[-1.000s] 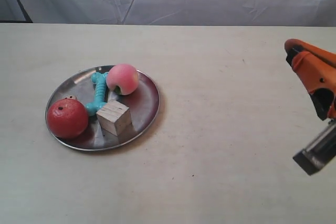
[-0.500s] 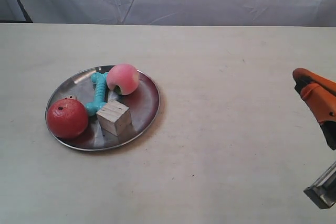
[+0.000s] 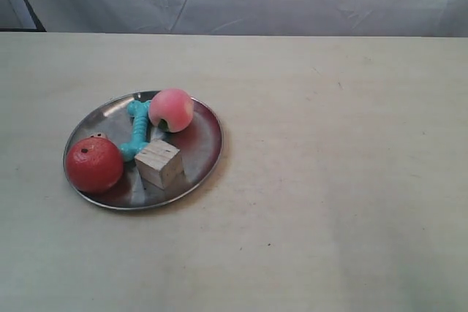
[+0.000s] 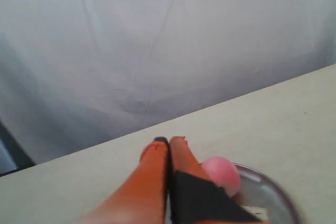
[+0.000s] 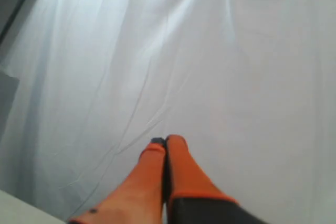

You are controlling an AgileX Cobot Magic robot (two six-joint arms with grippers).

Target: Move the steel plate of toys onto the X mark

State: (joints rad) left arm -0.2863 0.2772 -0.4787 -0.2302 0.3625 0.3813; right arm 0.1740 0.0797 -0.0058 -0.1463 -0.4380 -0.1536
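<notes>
Two claws are shown clenched with nothing gripped: the left claw (image 4: 169,141) and the right claw (image 5: 166,140), the latter seen against a white curtain (image 5: 236,51). The steel plate (image 3: 199,142) is set on the counter (image 3: 329,180) just ahead of the left claw, and a red apple (image 3: 93,164), a pink peach (image 3: 171,109), a turquoise bone (image 3: 136,131) and a wooden cube (image 3: 159,164) are carried on it, the peach being seen just past the fingertips.

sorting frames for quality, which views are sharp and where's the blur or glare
Exterior view: sharp, evenly lit, the steel plate shows dull sheen and a soft shadow by its rim. Left wrist view: left gripper and peach blurred. Right wrist view: right gripper soft against the bright curtain.
</notes>
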